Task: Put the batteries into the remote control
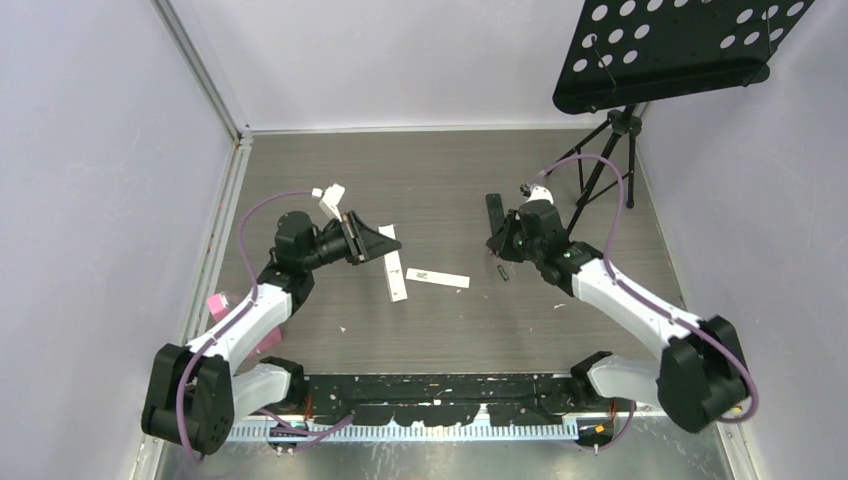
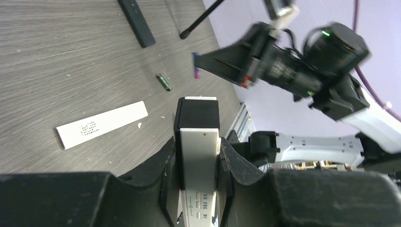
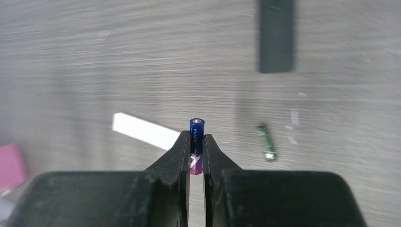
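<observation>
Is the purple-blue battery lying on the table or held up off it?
Held up: the right gripper is shut on the purple-blue battery, above the table.

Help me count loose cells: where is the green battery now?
In the top view the green battery lies on the table right of centre, just right of the flat white strip and nearer than the black bar.

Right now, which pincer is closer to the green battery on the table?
Right. The right pincer, holding a blue battery, hangs close beside the green battery; the left pincer, gripping the white remote, is farther across the table.
</observation>
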{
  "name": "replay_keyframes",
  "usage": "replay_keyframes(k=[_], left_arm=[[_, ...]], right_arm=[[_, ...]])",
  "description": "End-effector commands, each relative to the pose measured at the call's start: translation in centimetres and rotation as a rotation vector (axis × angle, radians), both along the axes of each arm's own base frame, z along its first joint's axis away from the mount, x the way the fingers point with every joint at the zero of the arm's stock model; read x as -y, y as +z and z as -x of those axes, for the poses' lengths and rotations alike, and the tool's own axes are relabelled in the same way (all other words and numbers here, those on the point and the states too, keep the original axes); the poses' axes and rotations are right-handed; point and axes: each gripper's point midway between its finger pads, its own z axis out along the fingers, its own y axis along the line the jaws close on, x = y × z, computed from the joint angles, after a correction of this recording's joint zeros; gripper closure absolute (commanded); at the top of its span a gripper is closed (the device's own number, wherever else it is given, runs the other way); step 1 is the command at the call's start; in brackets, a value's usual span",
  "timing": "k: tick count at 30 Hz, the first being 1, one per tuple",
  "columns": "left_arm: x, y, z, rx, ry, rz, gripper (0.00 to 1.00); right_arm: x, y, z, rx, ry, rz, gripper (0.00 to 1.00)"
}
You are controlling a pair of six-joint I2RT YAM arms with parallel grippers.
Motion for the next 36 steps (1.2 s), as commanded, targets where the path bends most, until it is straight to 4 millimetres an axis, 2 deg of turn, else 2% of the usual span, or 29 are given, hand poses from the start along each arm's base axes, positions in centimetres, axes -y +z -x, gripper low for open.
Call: replay_keyframes(k=[1, 4, 7, 10, 12, 18, 21, 26, 36], left_arm=[[0.1, 0.9, -1.8, 0.047, 0.072, 0.040, 1.00], [0.7, 1.3, -2.3, 0.041, 0.078, 0.072, 1.00], [1.5, 2.3, -2.5, 0.065, 0.069, 0.118, 1.00], [2.3, 3.5, -2.3, 0.105, 0.042, 0.160, 1.00], [2.8, 4.3, -1.8, 0.142, 0.016, 0.187, 1.00], [3.2, 5.9, -1.3, 0.156, -0.011, 0.259, 1.00], [3.4, 6.7, -1.0, 0.149, -0.026, 0.302, 1.00], [3.5, 7.4, -0.6, 0.116, -0.051, 0.349, 1.00], [3.7, 6.5, -0.3, 0.083, -0.061, 0.344, 1.00]], right_arm=[[-6.2, 8.6, 1.1, 0.262, 0.238, -0.282, 0.92], [-8.4, 13.1, 3.0, 0.377, 0.323, -0.404, 0.92], [-10.9, 16.4, 5.1, 0.450, 0.420, -0.487, 0.92], [-13.3, 18.3, 7.2, 0.483, 0.514, -0.527, 0.92], [-14.6, 18.9, 8.2, 0.498, 0.553, -0.527, 0.92], [-17.0, 18.7, 10.3, 0.547, 0.607, -0.419, 0.92], [-17.4, 18.1, 10.4, 0.560, 0.593, -0.358, 0.92], [-17.1, 17.6, 9.7, 0.590, 0.547, -0.293, 0.92], [-17.7, 16.3, 8.6, 0.596, 0.526, -0.259, 0.92]])
